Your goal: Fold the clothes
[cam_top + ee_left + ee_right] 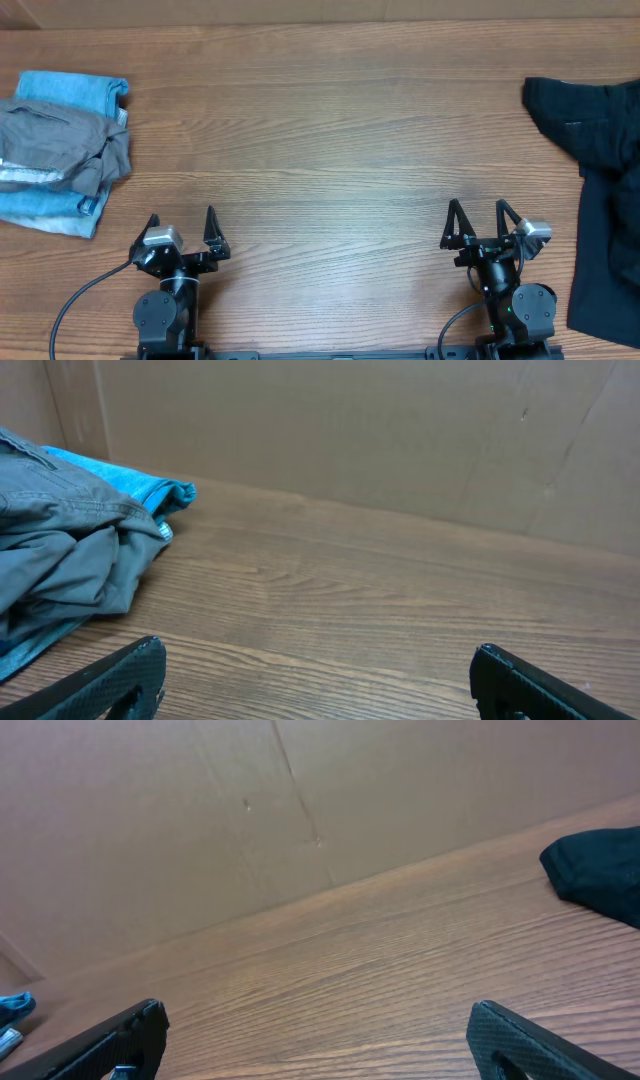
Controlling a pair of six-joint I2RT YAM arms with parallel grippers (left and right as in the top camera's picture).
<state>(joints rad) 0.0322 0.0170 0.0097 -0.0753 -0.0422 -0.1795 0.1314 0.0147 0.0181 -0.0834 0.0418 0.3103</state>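
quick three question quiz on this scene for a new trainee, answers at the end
1. Fill in: the left gripper and the right gripper both stand ____, holding nothing.
2. Which is nearer the black garment? A the left gripper, B the right gripper.
3. True or false: the grey shorts lie on top of the light-blue garment.
Key: 1 open; 2 B; 3 true.
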